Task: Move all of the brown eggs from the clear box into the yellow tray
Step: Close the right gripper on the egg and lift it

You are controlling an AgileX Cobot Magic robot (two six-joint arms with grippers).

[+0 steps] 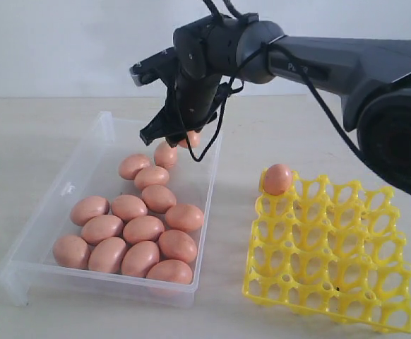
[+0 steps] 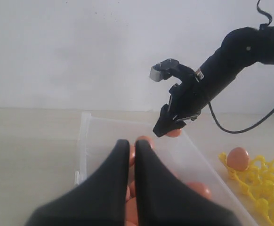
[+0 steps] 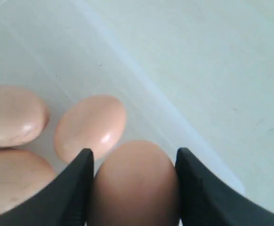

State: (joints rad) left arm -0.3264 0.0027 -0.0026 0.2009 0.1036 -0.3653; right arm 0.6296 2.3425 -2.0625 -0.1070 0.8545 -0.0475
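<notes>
Exterior view: read left to right.
Clear box (image 1: 64, 187): at left on the surface (image 1: 276, 141); fourteen brown eggs (image 1: 143, 229) lie loose on its floor, bunched, most touching a neighbour.
Left hand (image 2: 131, 143): seen only in the left wrist view, aimed at the box; fingers almost together, nothing held.
Right hand (image 1: 179, 135): over the box's far end; fingers closed against both sides of one gripped egg (image 3: 134, 183), apparently raised off the floor.
Yellow tray (image 1: 332, 268): right of the box, apart from it; one tray egg (image 1: 277, 179) is seated in the far-left corner cup, the other cups are bare.
Look: matte orange-brown, smooth, oval, all alike.
Handling: judged light, rigid, brittle, slip-prone. Best taken across the widest part, squeezed lightly, set down gently.
</notes>
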